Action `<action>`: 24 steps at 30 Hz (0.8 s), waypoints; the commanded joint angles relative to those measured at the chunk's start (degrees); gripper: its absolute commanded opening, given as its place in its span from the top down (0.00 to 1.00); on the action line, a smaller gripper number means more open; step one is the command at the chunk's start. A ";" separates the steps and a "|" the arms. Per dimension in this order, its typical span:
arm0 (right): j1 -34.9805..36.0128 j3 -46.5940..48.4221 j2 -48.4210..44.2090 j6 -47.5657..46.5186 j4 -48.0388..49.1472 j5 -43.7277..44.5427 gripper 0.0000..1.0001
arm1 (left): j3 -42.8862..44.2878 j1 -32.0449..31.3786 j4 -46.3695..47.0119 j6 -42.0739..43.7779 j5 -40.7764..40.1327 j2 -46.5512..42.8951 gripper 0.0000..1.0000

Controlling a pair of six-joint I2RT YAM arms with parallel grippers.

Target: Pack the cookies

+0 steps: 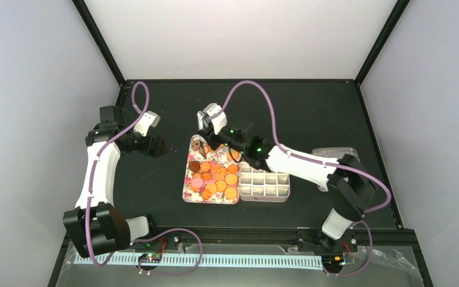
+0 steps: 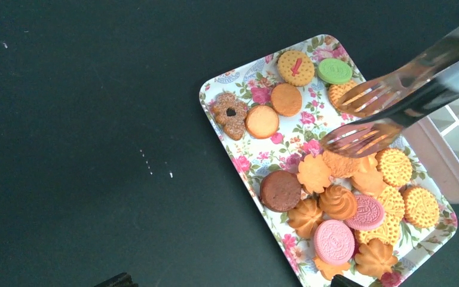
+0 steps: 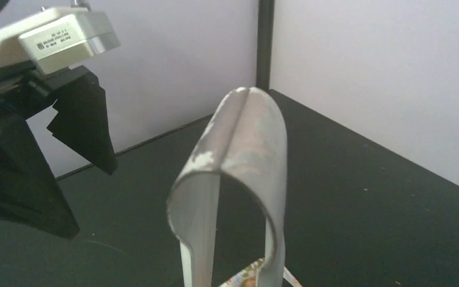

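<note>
top: cookies (image 1: 215, 179) all sit on the flowered tray (image 1: 186, 190), mid-table (image 1: 311, 113). divider box (image 1: 265, 184) butts against the tray's right edge and its cells look empty, so nothing packed afaict. right gripper (image 1: 214, 136) is reached across over the tray's far end. left gripper (image 1: 158, 146) hangs left of the tray, apart from it.

left wrist: looks down on the tray. tongs (image 2: 358, 136) come in from upper right, forked tips apart w/ nothing between them, over the orange cookies near the green cookie (image 2: 334, 70) (can't judge their height above the pile from here). left fingertips show only as dark bits at the bottom edge, wide apart, holding nothing.

right wrist: the tongs' bent end fills the centre, arms running down out of frame. right fingers aren't visible here, but I read them as pinching the tongs partway. left fingers (image 3: 80, 125) at frame left, spread.

step: first pick, approach phase. next: drop the tips astride one cookie, squeeze gently, lift, carry right to a cell. the near half of the pile overlaps, so the loose ones at the far end look like the easier target.
</note>
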 commanded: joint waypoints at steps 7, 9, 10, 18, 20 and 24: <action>0.56 13.93 12.56 -2.03 0.48 -1.75 0.68 | 0.92 0.92 -1.71 2.06 -0.03 -0.71 0.13; 0.57 16.16 15.16 -2.89 -0.02 -1.57 0.68 | 0.71 1.03 -1.64 2.06 0.14 -0.68 0.13; 0.53 17.26 15.73 -3.32 -0.46 -0.94 0.68 | 0.75 1.05 -1.76 2.06 0.17 -0.63 0.13; -0.40 22.80 21.58 -4.78 -2.84 -1.26 0.68 | 1.10 1.14 -2.21 2.36 0.00 -1.22 0.13; -0.52 22.11 21.95 -4.62 -3.12 -1.05 0.68 | 1.15 1.14 -2.44 2.49 -0.09 -1.35 0.13; -0.78 18.54 21.35 -4.13 -1.93 -1.09 0.68 | 1.12 1.25 -2.53 2.55 0.07 -1.29 0.14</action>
